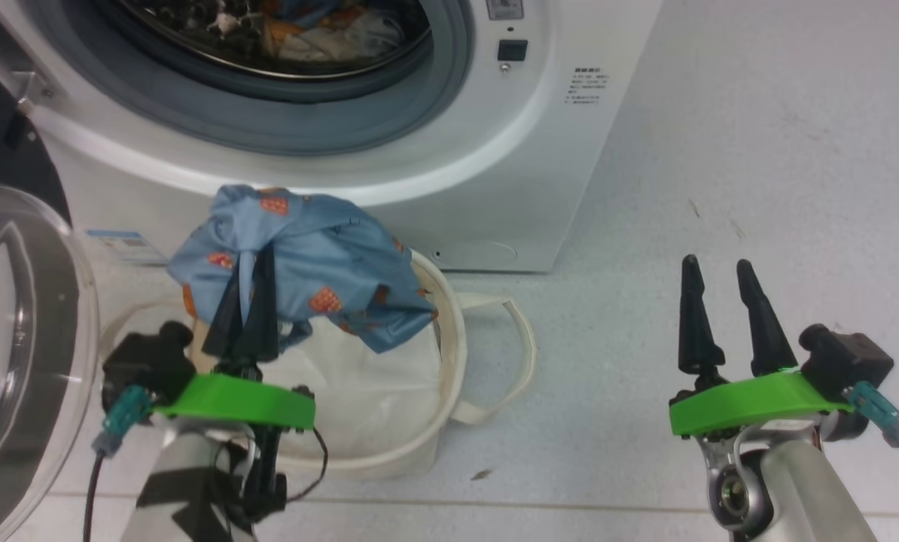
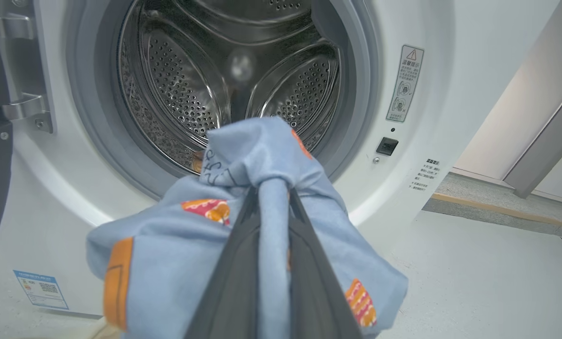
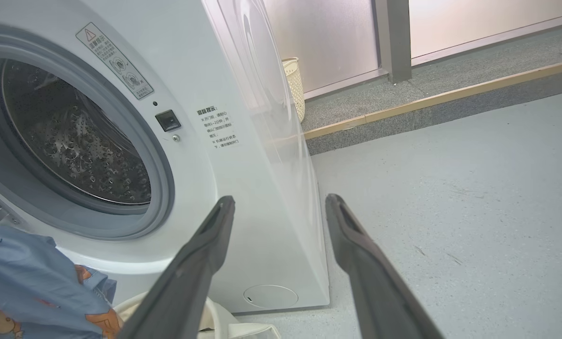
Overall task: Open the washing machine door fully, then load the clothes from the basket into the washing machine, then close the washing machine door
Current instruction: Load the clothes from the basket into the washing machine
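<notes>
My left gripper is shut on a blue garment with orange spots, one of the clothes, lifted above the cream canvas basket. In the left wrist view the blue cloth is pinched between my fingers, level with the lower rim of the drum mouth. The white washing machine stands open, with other clothes lying in its drum. Its door is swung out at the left, glass bowl toward me. My right gripper hangs open and holds nothing, over the floor to the right of the machine.
A white liner sheet lies inside the basket. A raised grey step with a wooden edge runs behind the machine, and a pale woven bin stands beside it. Grey floor stretches to the right.
</notes>
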